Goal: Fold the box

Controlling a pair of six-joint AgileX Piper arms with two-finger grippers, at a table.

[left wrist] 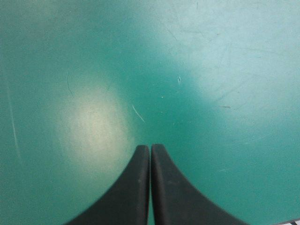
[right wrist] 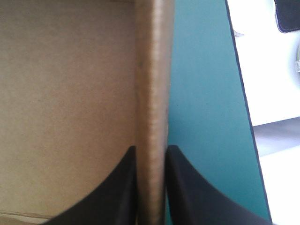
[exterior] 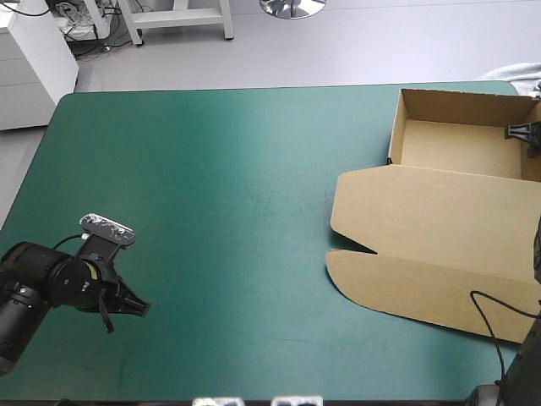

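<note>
The brown box point(exterior: 439, 211) lies at the table's right side as an open tray at the far right with its lid flat toward the front. My right gripper point(exterior: 531, 134) is at the tray's right wall, mostly cut off by the picture's edge. In the right wrist view that wall point(right wrist: 152, 93) stands upright between the black fingers point(right wrist: 123, 187), which are shut on it, one inside the tray and one outside. My left gripper point(exterior: 135, 306) hovers over bare teal-green cover at the front left, far from the box. In its own view the left gripper point(left wrist: 150, 149) is shut on nothing.
The table's right edge point(right wrist: 243, 103) runs close beside the held wall. The teal-green cover point(exterior: 220, 194) spreads wide between the two arms. White furniture point(exterior: 30, 59) stands beyond the far left corner.
</note>
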